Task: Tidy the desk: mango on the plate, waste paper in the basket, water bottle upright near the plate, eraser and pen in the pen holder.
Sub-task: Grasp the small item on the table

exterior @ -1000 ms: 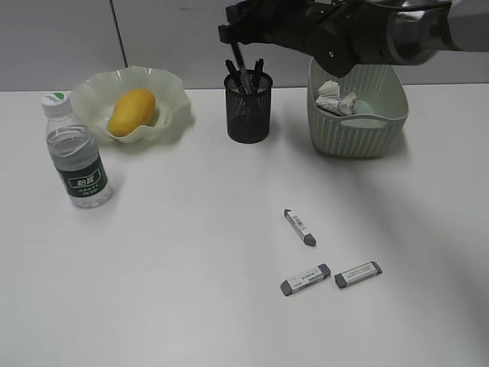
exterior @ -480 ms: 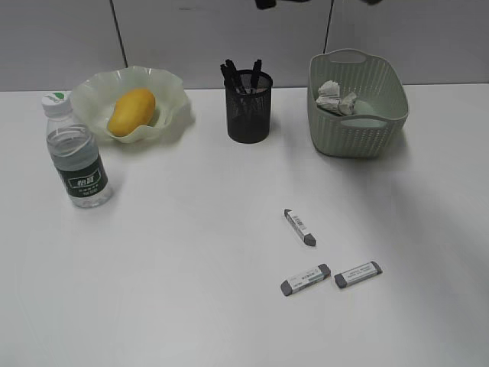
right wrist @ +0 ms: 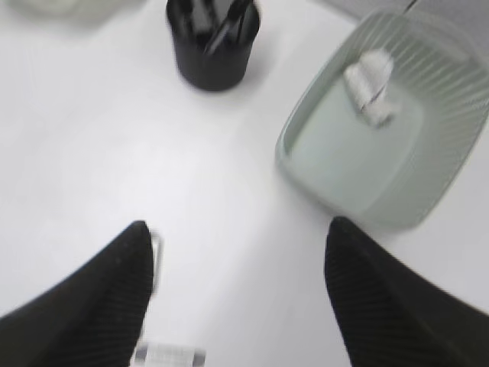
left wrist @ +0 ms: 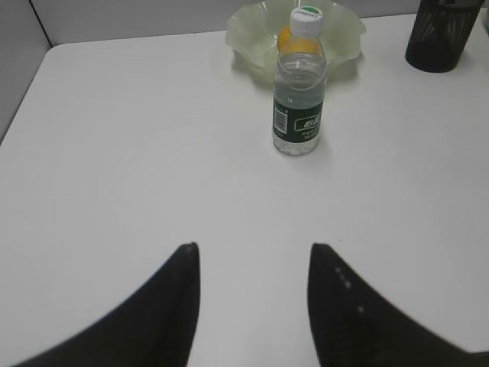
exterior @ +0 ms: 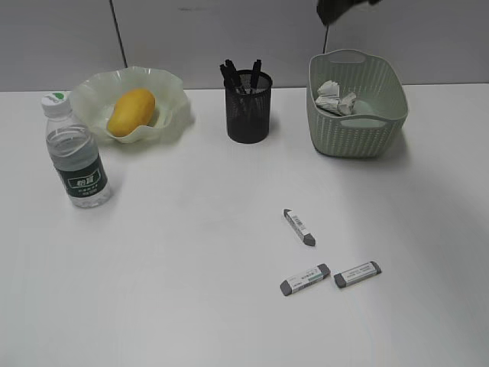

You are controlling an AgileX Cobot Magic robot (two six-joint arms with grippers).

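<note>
The yellow mango (exterior: 131,111) lies on the wavy pale green plate (exterior: 173,90). Just left of the plate the water bottle (exterior: 76,153) stands upright. Several pens (exterior: 241,75) stick out of the black mesh pen holder (exterior: 248,115). Crumpled waste paper (exterior: 336,98) lies in the green basket (exterior: 359,134). Three grey-tipped erasers lie on the desk (exterior: 176,267): one eraser (exterior: 299,227) angled, two more (exterior: 305,279) (exterior: 357,274) nearer the front. My right gripper (right wrist: 237,229) is open and empty, high above the desk. My left gripper (left wrist: 252,252) is open, well short of the bottle (left wrist: 299,84).
Only a dark bit of the right arm (exterior: 338,9) shows at the top edge of the exterior view, above the basket. In the right wrist view, the pen holder (right wrist: 214,42) and basket (right wrist: 382,176) lie ahead, with an eraser (right wrist: 157,260) beside the left finger.
The right arm has lifted away from the pen holder and swung right, almost out of the exterior view. Its jaws have opened and a pen now stands in the holder. The left arm is unchanged.
</note>
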